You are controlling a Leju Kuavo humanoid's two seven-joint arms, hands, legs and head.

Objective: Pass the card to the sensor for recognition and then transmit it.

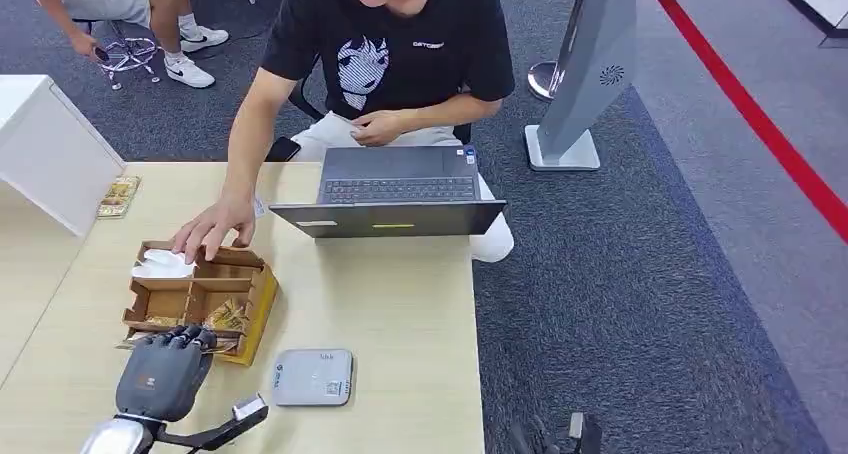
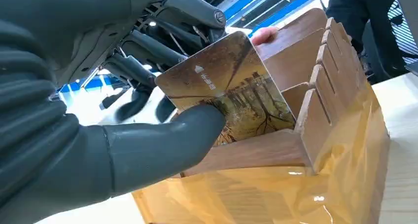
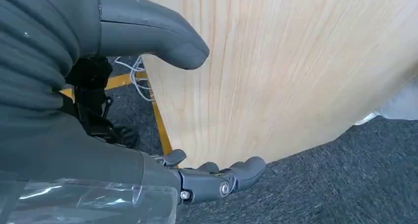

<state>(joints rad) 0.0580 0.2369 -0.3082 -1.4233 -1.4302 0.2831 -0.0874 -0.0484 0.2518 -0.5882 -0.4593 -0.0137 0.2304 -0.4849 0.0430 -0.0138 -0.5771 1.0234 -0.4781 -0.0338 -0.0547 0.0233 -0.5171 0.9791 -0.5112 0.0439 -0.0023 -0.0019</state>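
- The left hand reaches over the near end of a wooden box on the table, its fingers at the box's front compartment.
- In the left wrist view, the thumb presses a card against the fingers behind it; the card is pinched and stands tilted, its lower part still within the box.
- The card bears a brown, tree-like picture and a line of small white print, too small to read.
- A clear yellowish film covers the box's outer side.
- The sensor, a flat grey pad, lies on the table just beside the box, to the right of the left hand.
- A person sits across the table and rests one hand on the box's far end, near a white item in the far compartment.
- An open laptop stands before the person.
- The right hand hangs beside the table edge above dark carpet, thumb apart from lightly curled fingers, apparently holding nothing.
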